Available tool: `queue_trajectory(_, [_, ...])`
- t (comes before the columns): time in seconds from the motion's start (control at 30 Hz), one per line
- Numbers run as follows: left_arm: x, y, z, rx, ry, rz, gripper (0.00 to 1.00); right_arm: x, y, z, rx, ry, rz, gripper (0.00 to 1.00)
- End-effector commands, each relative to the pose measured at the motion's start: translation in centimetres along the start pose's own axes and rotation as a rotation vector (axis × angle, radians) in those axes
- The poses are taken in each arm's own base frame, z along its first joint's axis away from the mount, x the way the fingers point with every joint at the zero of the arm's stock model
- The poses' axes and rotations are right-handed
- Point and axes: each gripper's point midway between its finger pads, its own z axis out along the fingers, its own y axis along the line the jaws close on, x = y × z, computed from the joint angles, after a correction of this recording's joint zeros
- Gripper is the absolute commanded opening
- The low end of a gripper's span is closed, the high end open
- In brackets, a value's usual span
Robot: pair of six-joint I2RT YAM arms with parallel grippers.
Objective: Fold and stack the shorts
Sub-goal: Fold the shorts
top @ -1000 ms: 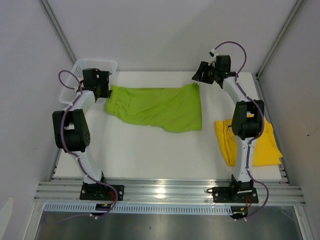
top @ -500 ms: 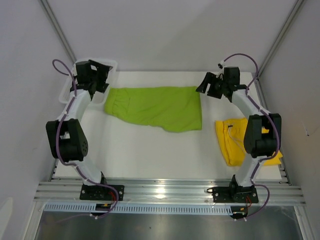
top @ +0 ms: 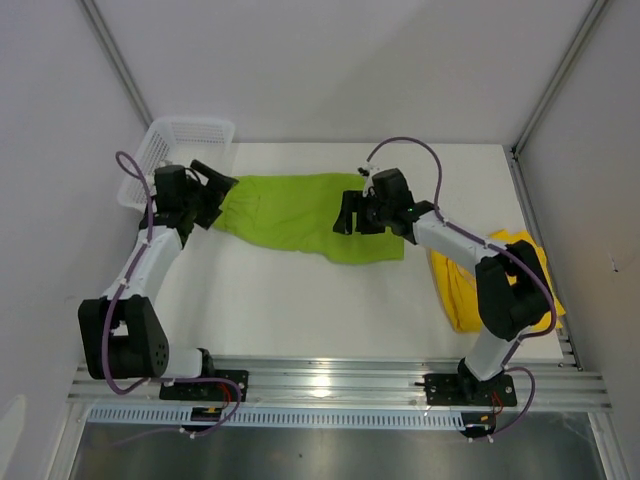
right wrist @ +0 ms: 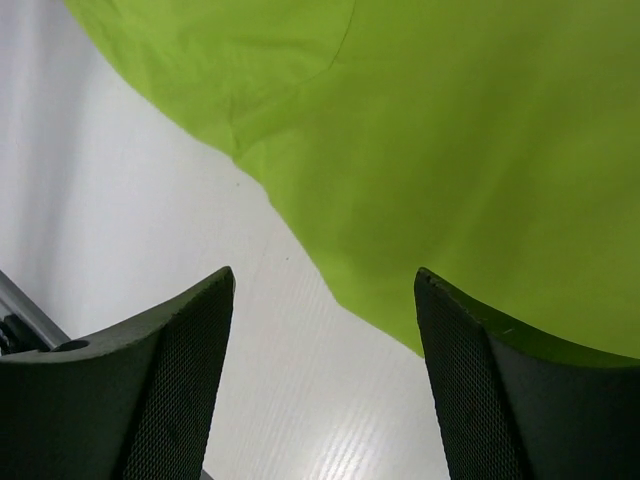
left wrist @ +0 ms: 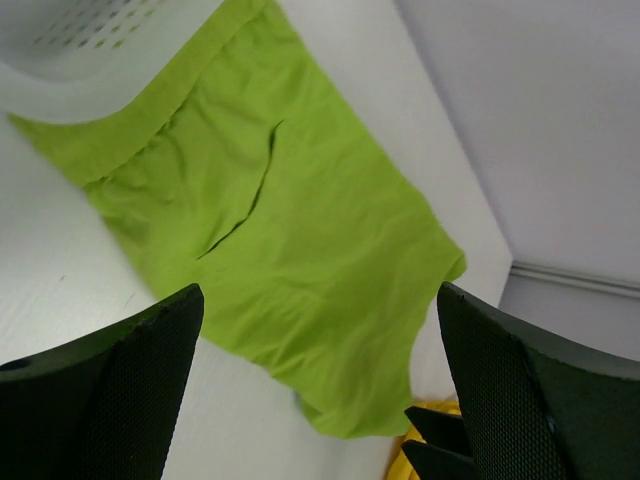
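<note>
The lime green shorts [top: 300, 212] lie spread flat at the back middle of the table, waistband to the left. My left gripper [top: 216, 187] is open at the waistband end, holding nothing. In the left wrist view the green shorts [left wrist: 280, 210] spread between its open fingers [left wrist: 120, 400]. My right gripper [top: 346, 214] is open above the shorts' right leg end. The right wrist view shows the green hem [right wrist: 450, 130] and bare table between its fingers [right wrist: 500, 390]. The yellow shorts [top: 462, 285] lie crumpled at the right, partly hidden by the right arm.
A white mesh basket [top: 185, 135] stands at the back left corner, just behind the waistband; its rim shows in the left wrist view [left wrist: 70, 60]. Grey walls close in both sides. A metal rail [top: 330, 385] runs along the near edge.
The right gripper left its back corner. The left came nearer, to the waistband. The right swung left over the green shorts' leg end. The green shorts lie flatter.
</note>
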Motion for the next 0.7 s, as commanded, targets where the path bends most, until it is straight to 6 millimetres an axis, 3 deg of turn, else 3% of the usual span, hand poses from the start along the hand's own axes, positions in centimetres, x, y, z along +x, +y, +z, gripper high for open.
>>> queue_trajectory(0.0, [1.2,0.4,-0.8,0.011,0.007,0.056,0.99,-0.8,1.1,1.8,0.009,-0.038,-0.003,0.74])
queue_trajectory(0.1, [1.2,0.4,-1.4,0.010,-0.003,0.076,0.99,-1.5,2.8,4.0,0.009,-0.059,-0.027,0.71])
queue_trajectory(0.13, [1.0,0.2,-1.8,0.017,-0.012,0.081,0.99,-0.4,2.6,5.7,-0.002,-0.014,-0.003,0.69])
queue_trajectory(0.2, [1.3,0.4,-2.1,0.015,-0.009,0.092,0.99,-1.5,3.4,7.3,-0.047,-0.020,0.014,0.57])
queue_trajectory(0.27, [1.3,0.3,-2.7,0.016,-0.022,0.103,0.99,0.1,2.9,9.6,-0.088,0.038,0.063,0.46])
queue_trajectory(0.3, [1.5,0.4,-2.9,0.012,-0.022,0.110,0.99,-0.1,2.8,10.2,-0.103,0.033,0.078,0.44])
queue_trajectory(0.37, [1.7,0.6,-3.3,0.010,-0.029,0.119,0.99,1.3,2.6,11.5,-0.142,0.072,0.118,0.44])
queue_trajectory(0.53, [2.0,1.6,-3.5,-0.013,-0.034,0.128,0.99,5.8,0.7,12.8,-0.110,0.173,0.174,0.38])
queue_trajectory(0.6, [2.0,1.7,-3.4,-0.015,-0.032,0.131,0.99,6.3,0.6,12.2,-0.113,0.164,0.176,0.38])
queue_trajectory(0.63, [2.3,1.6,-3.4,-0.014,-0.025,0.138,0.99,8.6,-0.3,11.7,-0.085,0.203,0.186,0.38])
queue_trajectory(0.67, [3.1,1.1,-3.5,-0.003,-0.005,0.155,0.99,9.6,-0.7,11.1,-0.061,0.224,0.192,0.38])
